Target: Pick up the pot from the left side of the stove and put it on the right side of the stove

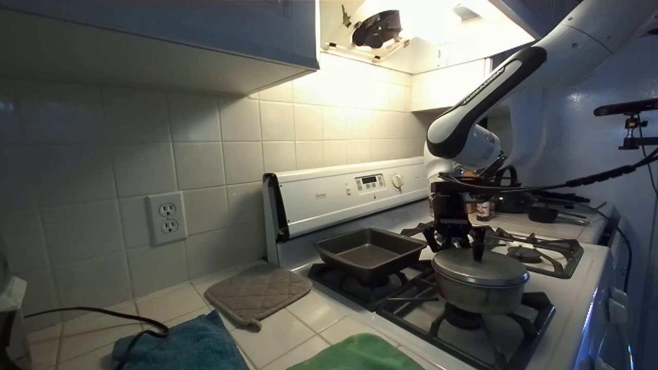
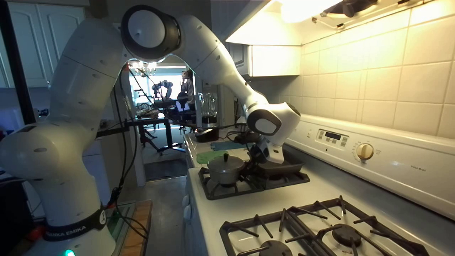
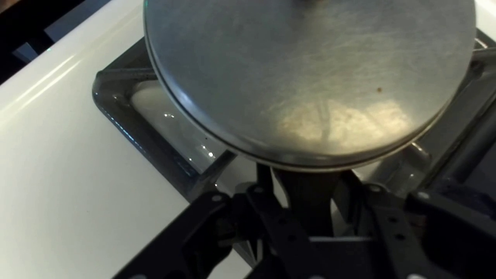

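Observation:
The pot, round, silver-grey, its knobbed lid on, rests level on the front burner at the left of the white stove. In both exterior views my gripper is low beside it, on the side facing the stove's right half. Seen from the wrist, the pot's dark handle runs between the jaws of the gripper, which stand close on both sides. A thin light gap shows along the left finger. The lid's edge hides the fingertips, so contact with the handle cannot be made out.
A dark rectangular baking pan sits on the burner behind the pot, near the wrist. Bare black grates cover the stove's right side. A grey pot holder, blue cloth and green cloth lie on the tiled counter.

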You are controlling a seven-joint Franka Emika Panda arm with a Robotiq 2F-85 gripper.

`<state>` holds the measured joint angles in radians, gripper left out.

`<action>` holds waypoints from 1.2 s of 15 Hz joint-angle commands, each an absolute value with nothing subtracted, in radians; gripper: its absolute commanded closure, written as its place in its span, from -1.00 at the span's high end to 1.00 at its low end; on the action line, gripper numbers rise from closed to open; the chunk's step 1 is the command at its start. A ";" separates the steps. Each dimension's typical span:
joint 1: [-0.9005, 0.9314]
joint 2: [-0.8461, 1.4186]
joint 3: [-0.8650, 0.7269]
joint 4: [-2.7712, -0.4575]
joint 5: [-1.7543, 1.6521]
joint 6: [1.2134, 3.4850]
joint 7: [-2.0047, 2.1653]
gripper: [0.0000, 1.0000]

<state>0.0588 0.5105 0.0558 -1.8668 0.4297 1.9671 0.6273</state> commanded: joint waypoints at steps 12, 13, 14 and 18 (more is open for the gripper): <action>0.056 0.523 0.052 -1.838 0.462 1.901 0.624 -0.76; 0.053 0.516 0.052 -1.845 0.464 1.891 0.618 -0.76; 0.051 0.504 0.050 -1.857 0.463 1.887 0.611 -0.76; 0.044 0.496 0.038 -1.866 0.461 1.875 0.602 -0.76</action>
<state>0.0530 0.5118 0.0493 -1.8664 0.4296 1.9132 0.6218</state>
